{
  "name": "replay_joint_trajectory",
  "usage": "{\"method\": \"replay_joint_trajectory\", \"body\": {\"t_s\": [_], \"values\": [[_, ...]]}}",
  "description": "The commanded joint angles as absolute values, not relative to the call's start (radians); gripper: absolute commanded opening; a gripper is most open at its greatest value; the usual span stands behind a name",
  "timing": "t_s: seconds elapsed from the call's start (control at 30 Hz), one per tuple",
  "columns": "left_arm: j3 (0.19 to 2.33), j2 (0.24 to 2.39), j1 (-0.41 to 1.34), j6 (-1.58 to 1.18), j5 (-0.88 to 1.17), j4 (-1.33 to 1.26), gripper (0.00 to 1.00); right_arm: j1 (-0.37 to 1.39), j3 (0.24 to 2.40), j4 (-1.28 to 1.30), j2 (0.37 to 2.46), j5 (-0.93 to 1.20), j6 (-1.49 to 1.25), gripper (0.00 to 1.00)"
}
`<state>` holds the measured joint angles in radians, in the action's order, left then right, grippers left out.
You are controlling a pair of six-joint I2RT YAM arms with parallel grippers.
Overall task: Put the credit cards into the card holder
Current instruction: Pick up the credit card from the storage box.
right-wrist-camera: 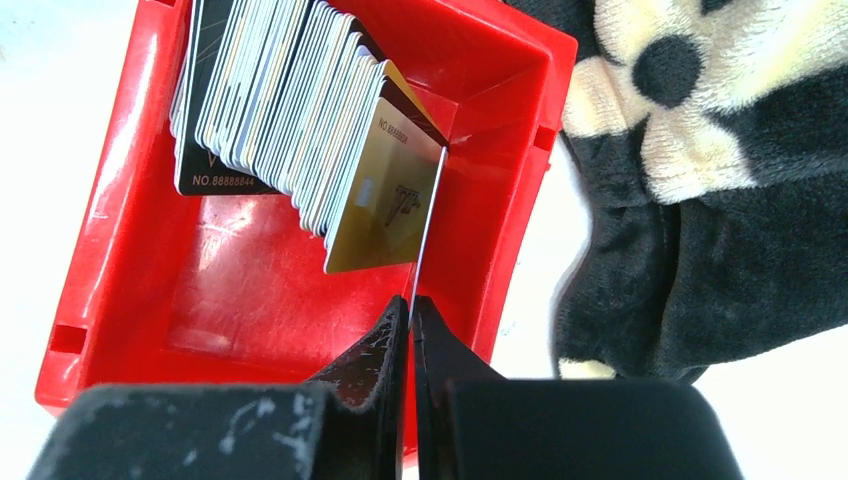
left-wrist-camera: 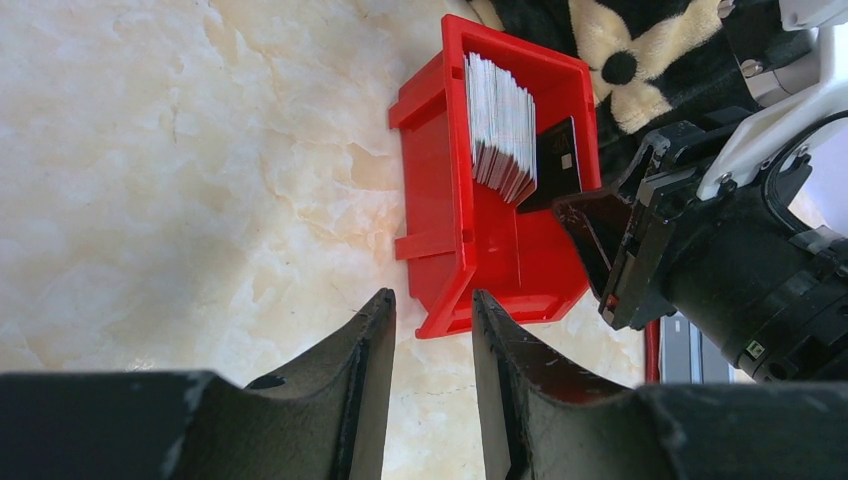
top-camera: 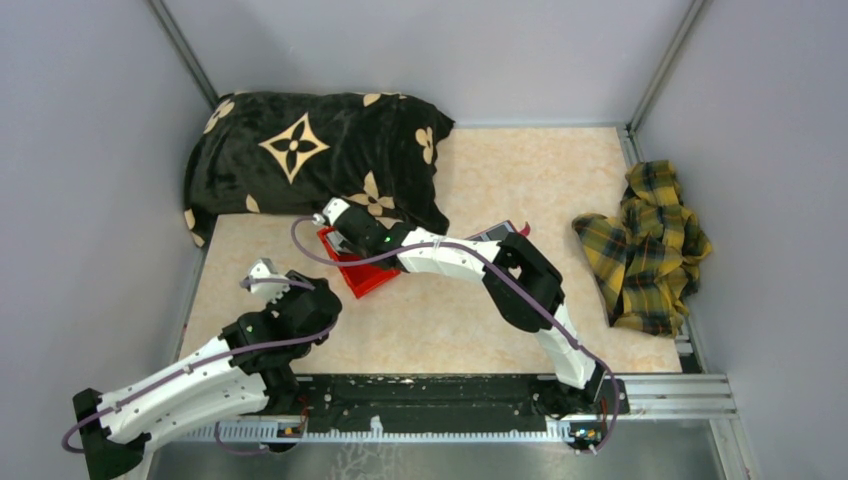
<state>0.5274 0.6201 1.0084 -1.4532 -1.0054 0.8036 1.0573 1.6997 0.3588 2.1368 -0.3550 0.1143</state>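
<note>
As the credit cards (right-wrist-camera: 290, 110) stand edgewise in the red bin (right-wrist-camera: 120, 270), right claw (right-wrist-camera: 411, 305) clamps one; left claw (left-wrist-camera: 432, 300) hangs apart beside it.

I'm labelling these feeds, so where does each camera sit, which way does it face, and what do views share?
Top external: above and behind the bases, looking down on the table; left arm and right arm show.
Left wrist: faces past the open left gripper toward the red bin; right arm shows.
Right wrist: looks into the bin past the right gripper, shut on a credit card.
Shared: all see the bin and black pillow.
</note>
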Motion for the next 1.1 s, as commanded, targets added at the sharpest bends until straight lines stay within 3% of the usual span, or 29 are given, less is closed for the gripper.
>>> {"method": "replay_joint_trajectory", "body": {"t_s": [0.0, 0.47, 0.63, 0.83, 1.07], "values": [[0.535, 0.615, 1.014, -1.455, -1.021, 0.785, 0.41, 1.047, 1.72, 0.302, 2.099, -0.327, 0.115, 0.0], [0.559, 0.634, 1.014, -1.171, -1.043, 0.52, 0.45, 1.024, 1.655, 0.239, 1.911, -0.321, 0.129, 0.0], [0.558, 0.663, 1.012, -0.928, -1.0, 0.259, 0.55, 0.997, 1.531, 0.221, 1.734, -0.286, 0.084, 0.0], [0.493, 0.694, 1.001, -0.64, -0.792, -0.104, 0.71, 0.949, 1.301, 0.226, 1.463, -0.204, 0.011, 0.0], [0.455, 0.782, 0.954, -0.35, -0.331, -0.436, 0.82, 0.895, 1.107, 0.314, 1.192, -0.083, -0.057, 0.0]]}}
